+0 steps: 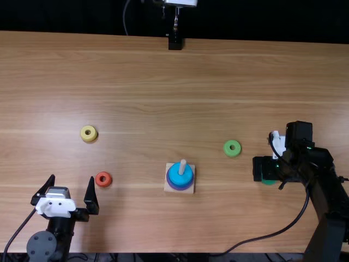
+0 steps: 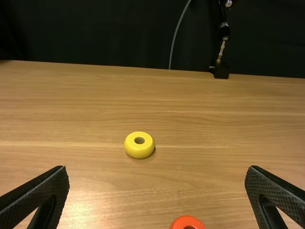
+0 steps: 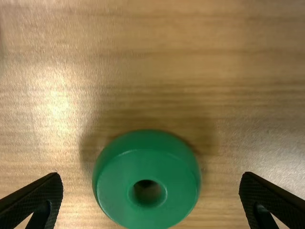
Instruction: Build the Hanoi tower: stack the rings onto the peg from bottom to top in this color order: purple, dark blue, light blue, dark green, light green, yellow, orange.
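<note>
A glossy dark green ring [image 3: 147, 167] lies on the brown wooden counter [image 1: 191, 98], three o'clock from the pale wooden peg [image 1: 182, 166]; the right pincer [image 1: 265, 168] gapes over it. The right wrist view shows its hole, the top view its edge. The left pincer [image 1: 72, 177] gapes too

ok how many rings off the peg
4: yellow ring and orange ring left of the peg, light green ring right of it, dark green ring under the right gripper.
</note>
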